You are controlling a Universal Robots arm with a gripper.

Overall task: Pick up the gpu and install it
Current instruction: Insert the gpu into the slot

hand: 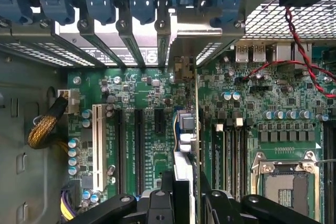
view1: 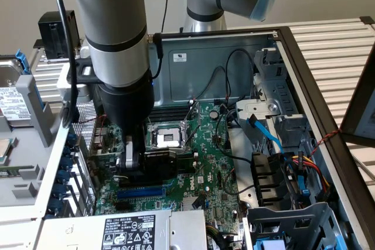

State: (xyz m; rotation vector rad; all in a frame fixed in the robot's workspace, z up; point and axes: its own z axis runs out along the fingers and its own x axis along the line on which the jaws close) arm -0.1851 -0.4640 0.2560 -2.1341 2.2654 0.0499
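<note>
My gripper (view1: 133,165) reaches down into the open PC case, shut on the gpu (view1: 161,162), whose black shroud shows just beside the CPU socket (view1: 167,137). In the wrist view the gpu (hand: 185,129) stands edge-on between the two black fingers (hand: 167,200), over the green motherboard (hand: 152,108). Its silver end bracket (hand: 181,35) lies in line with the rear slot openings. The card sits among the black expansion slots, and I cannot tell if its edge is down in one.
Blue-latched slot covers (hand: 105,3) line the case's rear wall. A white slot (hand: 96,140) and a blue slot (view1: 140,192) sit nearby. A red-black wire (hand: 299,40) crosses the board. The power supply (view1: 129,229), drive cage (view1: 293,221) and cables (view1: 266,136) crowd the case.
</note>
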